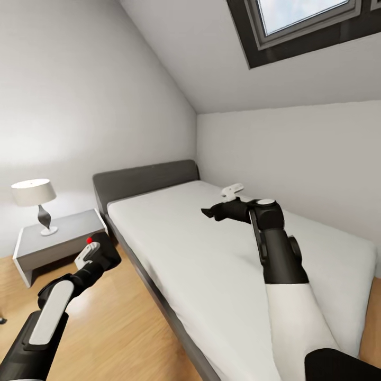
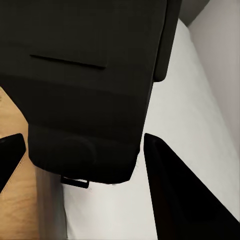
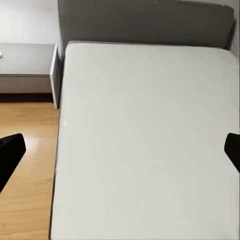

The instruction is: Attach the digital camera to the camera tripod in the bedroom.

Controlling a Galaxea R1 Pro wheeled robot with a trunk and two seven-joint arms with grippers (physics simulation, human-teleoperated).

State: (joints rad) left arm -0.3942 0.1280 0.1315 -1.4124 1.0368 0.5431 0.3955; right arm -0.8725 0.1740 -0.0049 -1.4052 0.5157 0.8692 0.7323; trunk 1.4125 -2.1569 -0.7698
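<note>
My left gripper (image 1: 100,253) is shut on the digital camera (image 1: 107,247), a small black box with a red button on top, and holds it above the wood floor beside the bed. In the left wrist view the camera's black body (image 2: 85,85) sits between the two dark fingers (image 2: 185,200). My right gripper (image 1: 207,213) hovers open over the white mattress (image 1: 211,264), and the right wrist view shows its fingertips (image 3: 10,157) spread wide with nothing between them. The camera tripod is out of view.
The grey bed with its headboard (image 1: 143,180) runs along the right wall under a sloped ceiling with a skylight (image 1: 307,21). A grey nightstand (image 1: 58,241) with a white-shaded lamp (image 1: 34,193) stands at the left. Light wood floor (image 1: 116,328) lies left of the bed.
</note>
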